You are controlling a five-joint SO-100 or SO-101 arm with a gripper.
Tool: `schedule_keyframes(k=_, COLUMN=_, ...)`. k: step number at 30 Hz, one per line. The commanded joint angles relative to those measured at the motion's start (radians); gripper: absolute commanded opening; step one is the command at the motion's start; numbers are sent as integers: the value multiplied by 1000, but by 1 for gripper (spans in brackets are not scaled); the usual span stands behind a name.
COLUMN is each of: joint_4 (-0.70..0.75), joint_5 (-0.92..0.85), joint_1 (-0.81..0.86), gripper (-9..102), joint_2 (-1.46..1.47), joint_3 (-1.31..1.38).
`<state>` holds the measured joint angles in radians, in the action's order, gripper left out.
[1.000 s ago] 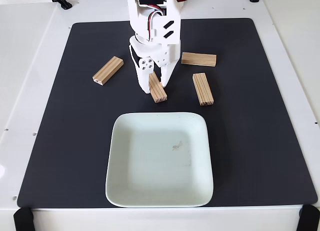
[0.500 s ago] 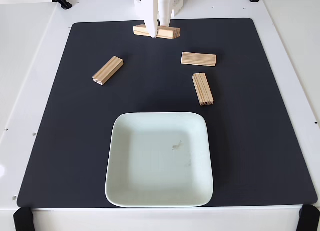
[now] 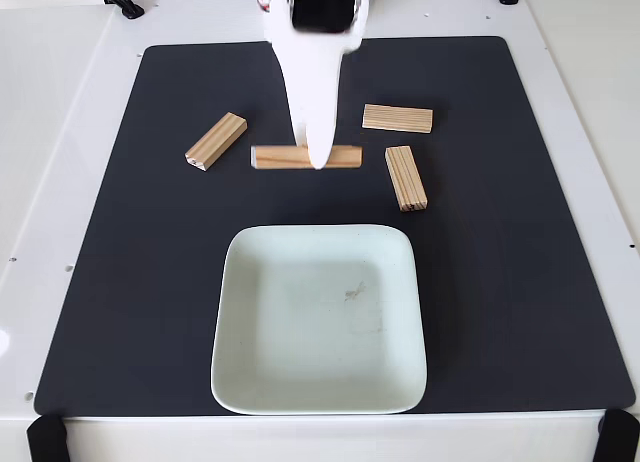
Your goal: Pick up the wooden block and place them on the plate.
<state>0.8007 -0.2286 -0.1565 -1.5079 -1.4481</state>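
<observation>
I am seeing my pincer (image 3: 318, 162) in the fixed view reaching down from the far edge of the desk (image 3: 60, 102), blurred with motion, and it is grasping a wooden block (image 3: 285, 157) crosswise near the block's right half. That held block is lying level, its long side running left to right, and it is showing above the black mat (image 3: 520, 282) between the mat's far edge and the plate (image 3: 318, 402); it is hanging clear of the mat. The plate is sitting near the mat's near edge, roughly centred, with a faint smudge (image 3: 354, 293) in its middle.

Three other blocks are lying on the mat. The left block (image 3: 216, 141) is lying aslant toward the mat's left edge, near the held block's left end. The far-right block (image 3: 397, 118) is lying crosswise toward the mat's far edge. The upright-running block (image 3: 405, 178) is lying lengthwise just beside the held block's right end, apart from the plate's far right corner.
</observation>
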Motion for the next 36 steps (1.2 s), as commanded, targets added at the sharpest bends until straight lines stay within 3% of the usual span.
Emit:
schedule_keyframes(k=1, joint_4=-18, joint_5=-8, joint_1=15, gripper=-1, joint_2=196, joint_3=298)
schedule_keyframes(k=8, joint_4=-18, joint_5=71, joint_1=26, gripper=-1, joint_2=569, joint_3=718)
schedule_keyframes(k=15, joint_4=-18, joint_5=75, joint_1=20, gripper=-1, joint_2=802, joint_3=973)
schedule_keyframes(k=29, joint_4=-23, joint_5=89, joint_1=-34, gripper=-1, joint_2=908, joint_3=1046)
schedule_keyframes(k=36, joint_4=-18, joint_5=227, joint_1=-52, gripper=-1, joint_2=859, joint_3=1069)
